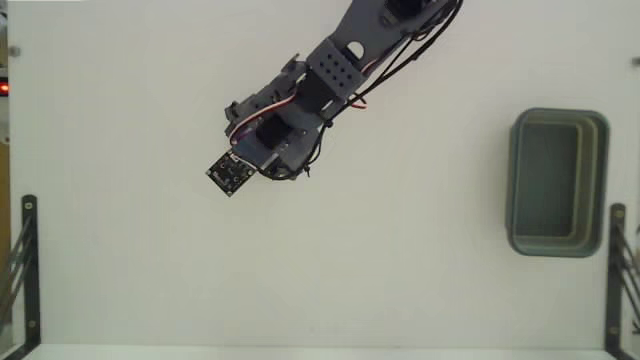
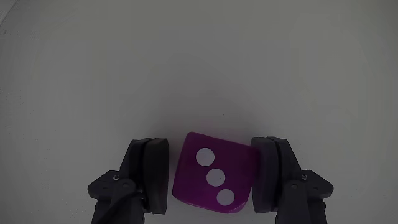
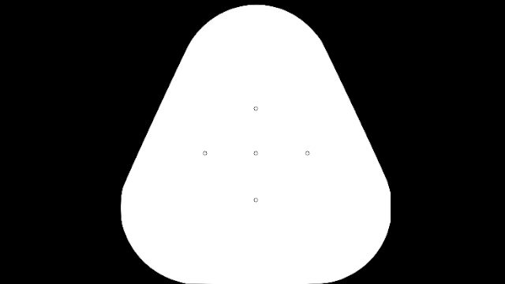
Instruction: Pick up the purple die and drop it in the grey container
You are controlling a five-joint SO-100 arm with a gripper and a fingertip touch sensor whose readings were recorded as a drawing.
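Note:
In the wrist view the purple die [image 2: 213,177], three white dots in a diagonal on its upper face, sits slightly turned between my gripper's [image 2: 210,143] two dark fingers. The left finger [image 2: 152,174] and the right finger [image 2: 268,174] press against its sides, so the gripper is shut on it. In the fixed view the arm [image 1: 320,85] reaches down-left over the white table and hides the die and the fingertips. The grey container [image 1: 558,114], a rectangular bin that looks empty, stands far to the right in that view.
A small black circuit board [image 1: 229,172] sticks out at the arm's lower-left end in the fixed view. Black metal brackets [image 1: 28,270] stand at the table's lower-left and lower-right [image 1: 617,270] edges. White table surface lies between arm and bin.

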